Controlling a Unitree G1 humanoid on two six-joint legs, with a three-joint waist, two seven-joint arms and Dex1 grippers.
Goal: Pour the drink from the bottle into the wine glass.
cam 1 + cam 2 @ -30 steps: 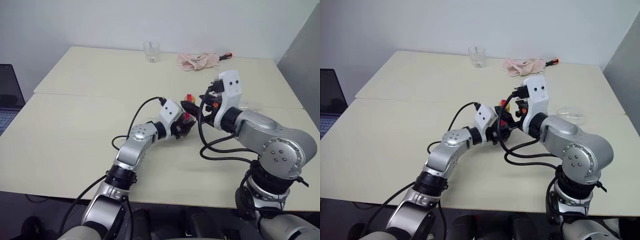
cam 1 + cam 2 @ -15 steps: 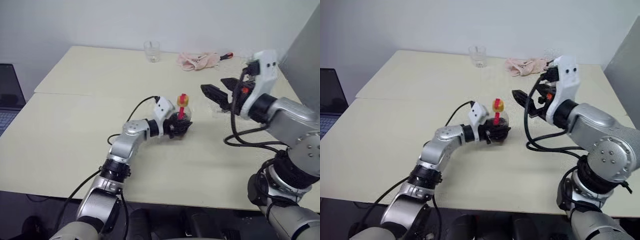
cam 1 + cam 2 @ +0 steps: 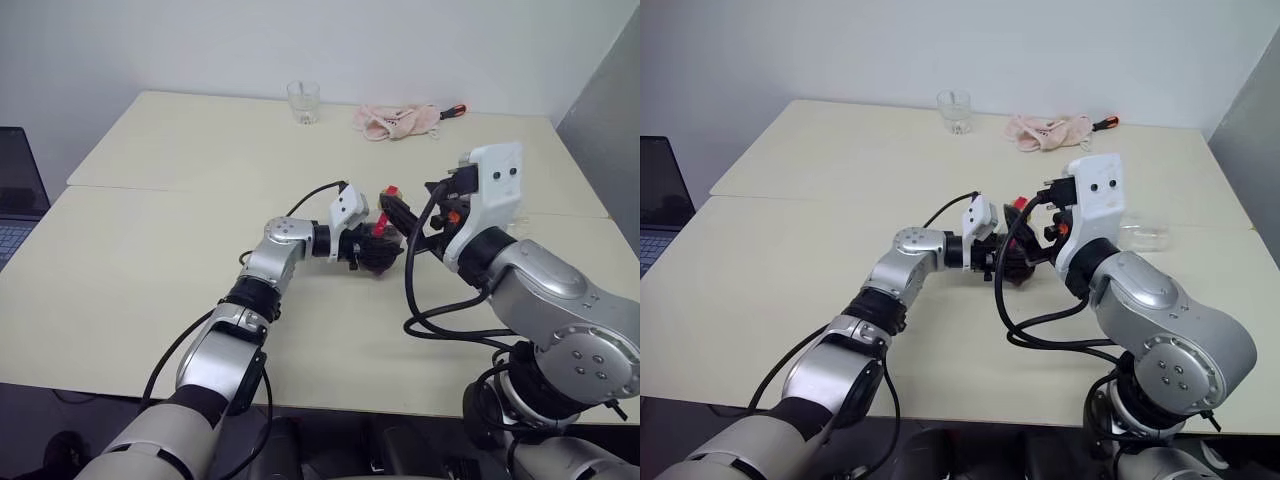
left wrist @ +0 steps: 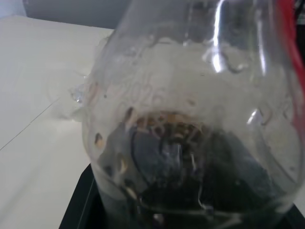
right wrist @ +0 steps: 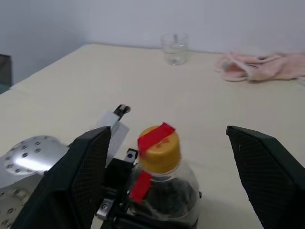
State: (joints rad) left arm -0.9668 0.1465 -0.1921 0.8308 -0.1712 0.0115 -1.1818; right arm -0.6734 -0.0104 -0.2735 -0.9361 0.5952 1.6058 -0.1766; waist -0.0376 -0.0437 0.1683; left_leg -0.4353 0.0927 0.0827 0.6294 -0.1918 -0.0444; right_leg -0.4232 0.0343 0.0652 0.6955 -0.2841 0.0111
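My left gripper (image 3: 366,250) is shut on the body of the bottle (image 5: 164,191), a squat clear one with a yellow cap (image 5: 159,148) and a red strip. The dark drink (image 4: 190,186) fills its lower part. My right gripper (image 5: 167,132) is open, with one finger on each side of the cap and not touching it. In the eye views the two grippers meet above the middle of the table. A low clear glass shape (image 3: 1145,235) lies on the table beyond my right arm. It may be part of the wine glass, but I cannot make out a stem or bowl.
A short clear tumbler (image 3: 303,102) stands at the table's far edge. A pink cloth (image 3: 397,121) and an orange-handled screwdriver (image 3: 452,112) lie to its right. A laptop (image 3: 15,190) sits off the table's left side, and a grey panel (image 3: 610,100) rises at the right.
Half a second ago my right gripper stood off to the right of the bottle; now it is back around the cap. The left gripper keeps its hold on the bottle.
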